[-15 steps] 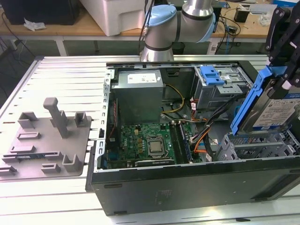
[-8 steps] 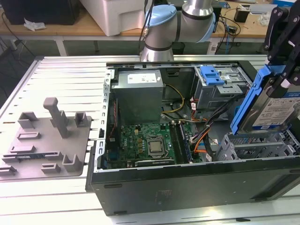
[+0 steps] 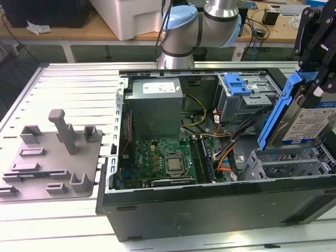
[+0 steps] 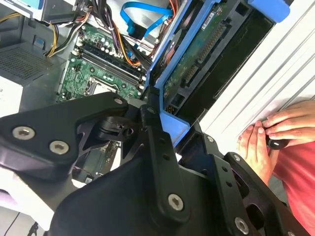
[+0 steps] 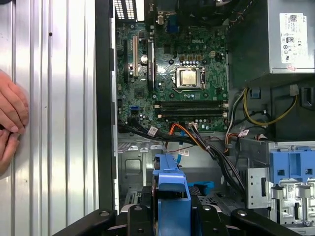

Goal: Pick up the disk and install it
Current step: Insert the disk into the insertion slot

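Observation:
The disk [image 3: 308, 126], a silver drive with a blue-and-white label in a blue plastic carrier frame [image 3: 277, 113], hangs tilted on edge over the open computer case [image 3: 210, 207] at the exterior view's right. My gripper [image 3: 314, 84] is partly open at its upper end. Its lower edge sits just above a grey metal drive cage [image 3: 286, 164]. The second wrist view has the disk's green circuit-board underside [image 4: 197, 54] running away from my black fingers [image 4: 157, 142]. In the first wrist view the carrier's blue edge [image 5: 171, 189] sticks out between the gripper [image 5: 172, 216] arms, above the case interior.
Inside the case lie a motherboard [image 3: 163, 160], a grey power supply [image 3: 156, 105], orange and black cables [image 3: 226, 152] and a rear cage with a blue latch [image 3: 237, 84]. A grey moulded fixture [image 3: 52, 157] sits at the exterior view's left. A person's hands [image 4: 275, 132] [image 5: 10, 118] rest on the slatted table beside the case.

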